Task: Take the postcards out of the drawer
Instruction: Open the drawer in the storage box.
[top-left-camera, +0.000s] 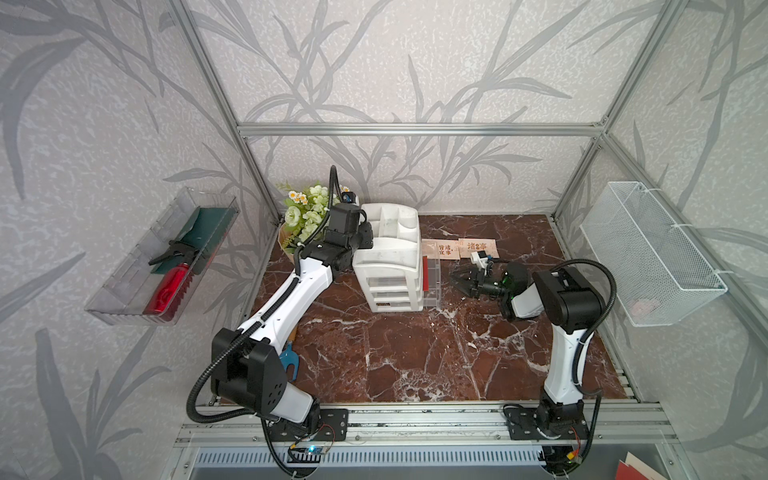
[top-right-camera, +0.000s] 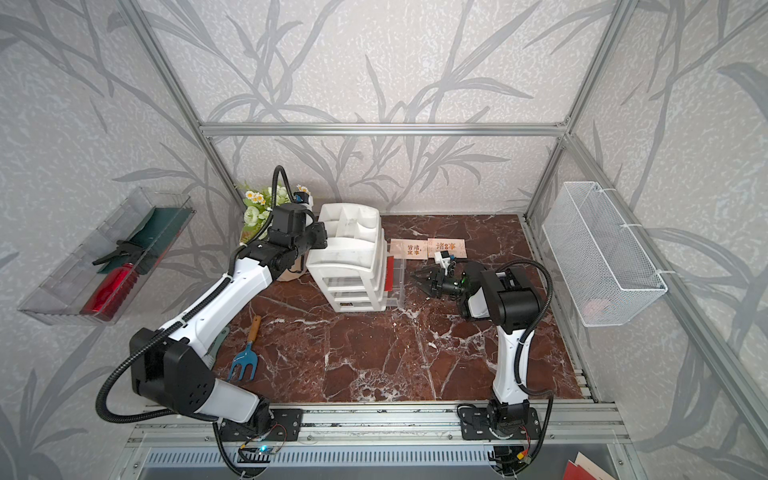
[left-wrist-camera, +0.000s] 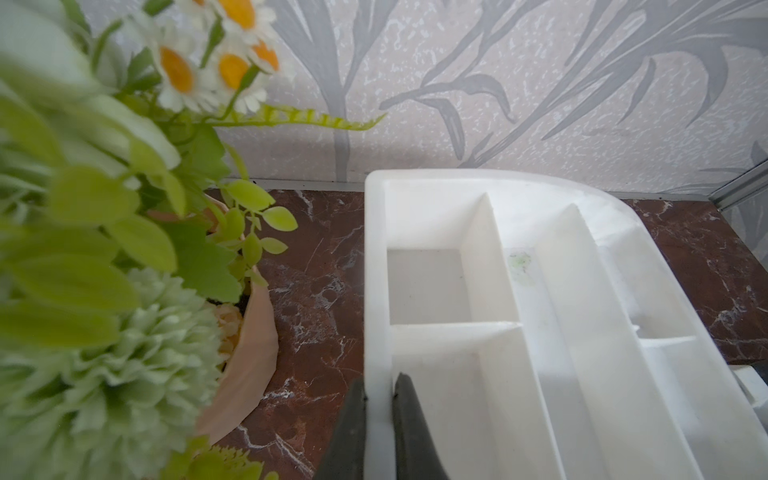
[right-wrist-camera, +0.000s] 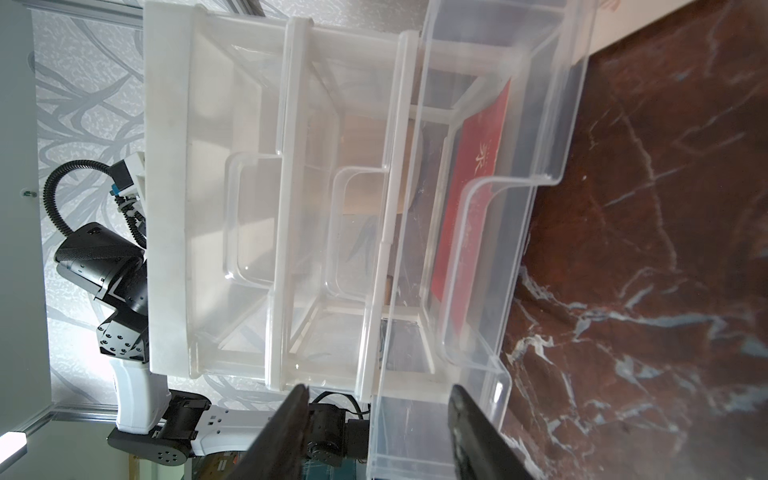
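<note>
On tabletop (top-left-camera: 415, 353): beige postcards (top-left-camera: 478, 248); red postcard (right-wrist-camera: 478, 174) in drawer (right-wrist-camera: 540, 124). Left end effector (left-wrist-camera: 379, 399) grips organiser (top-left-camera: 390, 249); right end effector (top-left-camera: 457, 280) parted, empty.

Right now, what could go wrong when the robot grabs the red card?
The red postcard sits behind the drawer's clear front wall, so the open right gripper might bump plastic instead. The left gripper pinches only the organiser's thin rim; a hard shove could tip it.
</note>
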